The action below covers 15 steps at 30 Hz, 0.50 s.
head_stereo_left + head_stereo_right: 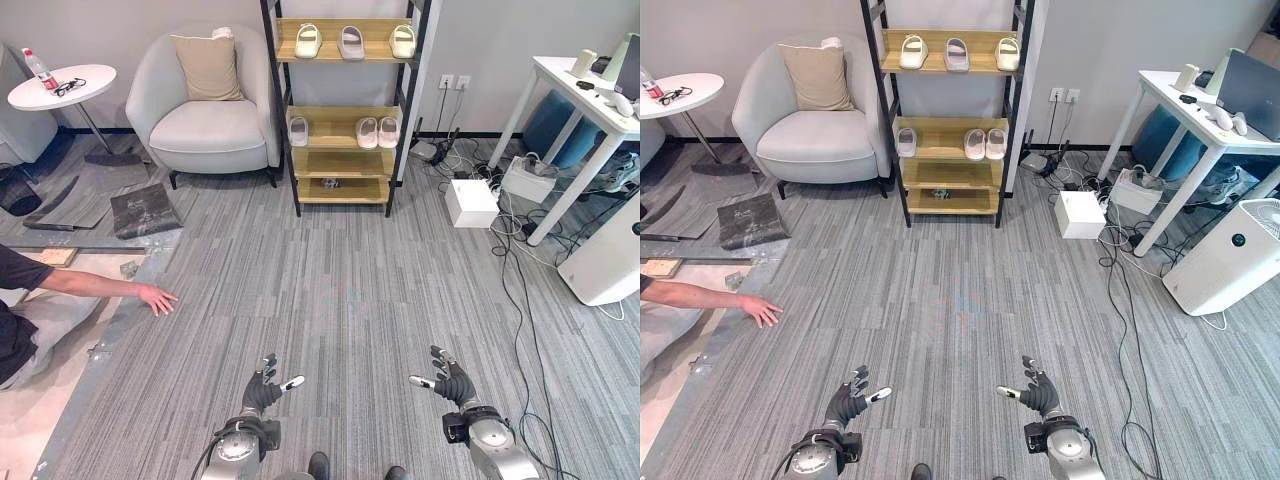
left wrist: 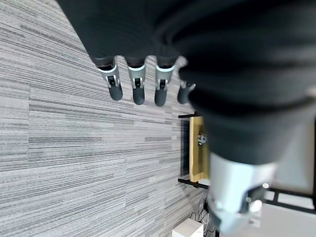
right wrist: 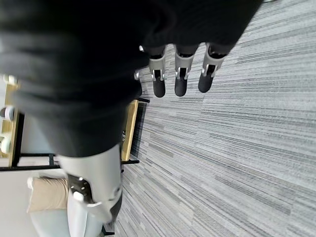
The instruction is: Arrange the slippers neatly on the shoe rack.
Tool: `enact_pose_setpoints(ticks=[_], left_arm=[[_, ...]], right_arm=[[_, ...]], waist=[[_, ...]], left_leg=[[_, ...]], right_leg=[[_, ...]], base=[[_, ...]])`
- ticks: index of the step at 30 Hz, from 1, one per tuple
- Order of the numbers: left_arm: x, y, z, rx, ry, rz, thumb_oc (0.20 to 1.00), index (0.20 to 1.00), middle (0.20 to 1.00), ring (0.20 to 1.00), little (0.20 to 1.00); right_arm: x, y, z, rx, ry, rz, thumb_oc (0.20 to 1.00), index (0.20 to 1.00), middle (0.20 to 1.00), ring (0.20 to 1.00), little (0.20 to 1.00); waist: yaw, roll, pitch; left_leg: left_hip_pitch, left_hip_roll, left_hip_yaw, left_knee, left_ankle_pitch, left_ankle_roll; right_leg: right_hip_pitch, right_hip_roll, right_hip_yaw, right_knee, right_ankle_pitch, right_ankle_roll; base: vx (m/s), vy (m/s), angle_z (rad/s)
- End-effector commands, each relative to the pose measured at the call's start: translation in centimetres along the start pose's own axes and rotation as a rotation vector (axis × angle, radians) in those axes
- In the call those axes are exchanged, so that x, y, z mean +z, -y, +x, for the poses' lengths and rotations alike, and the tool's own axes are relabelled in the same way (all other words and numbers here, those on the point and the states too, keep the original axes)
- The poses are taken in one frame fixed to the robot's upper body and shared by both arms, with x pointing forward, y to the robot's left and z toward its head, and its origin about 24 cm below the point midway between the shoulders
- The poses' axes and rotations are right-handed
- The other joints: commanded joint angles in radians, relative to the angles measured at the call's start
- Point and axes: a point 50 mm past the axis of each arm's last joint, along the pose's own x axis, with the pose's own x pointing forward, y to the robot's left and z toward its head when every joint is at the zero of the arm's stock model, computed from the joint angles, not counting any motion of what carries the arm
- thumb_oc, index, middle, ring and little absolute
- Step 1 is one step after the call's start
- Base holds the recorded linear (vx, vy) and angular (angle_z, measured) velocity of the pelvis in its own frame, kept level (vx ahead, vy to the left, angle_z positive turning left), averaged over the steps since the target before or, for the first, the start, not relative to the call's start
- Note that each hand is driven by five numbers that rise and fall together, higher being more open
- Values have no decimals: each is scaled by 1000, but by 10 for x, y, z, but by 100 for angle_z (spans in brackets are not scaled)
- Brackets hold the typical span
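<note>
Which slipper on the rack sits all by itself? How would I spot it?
Find the shoe rack beside the armchair on the far wall. On its middle shelf, the lone slipper lies at the left end, apart from the pair on the right.

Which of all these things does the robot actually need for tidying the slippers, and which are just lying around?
For the job:
shoe rack
slippers on the top shelf
slippers on the middle shelf
left hand and right hand, both open

Just around:
armchair with cushion
round side table
white desk
air purifier
a person's hand
</note>
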Motion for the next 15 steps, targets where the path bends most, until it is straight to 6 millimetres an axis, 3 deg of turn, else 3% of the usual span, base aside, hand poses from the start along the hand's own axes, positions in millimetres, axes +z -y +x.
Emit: enact_pose_setpoints(ticks=[1, 15], left_arm=[[22, 9, 11, -41, 86, 43, 1000, 1000, 1000, 1000, 1000], [19, 3, 7, -9, 80, 51, 1000, 1000, 1000, 1000, 1000]], right_arm=[[18, 0, 8, -4, 76, 5, 1000, 1000, 1000, 1000, 1000], [26, -3, 12, -3, 95, -2, 1000, 1000, 1000, 1000, 1000]], waist=[[7, -14, -11], [20, -34, 10]], left_leg=[[35, 45, 28, -1, -47, -65], [27, 30, 36, -1, -57, -46]], right_leg=[[29, -83, -5, -5, -54, 106], [12, -92, 11, -5, -29, 117]], base=[[0, 0, 0], [0, 24, -1]])
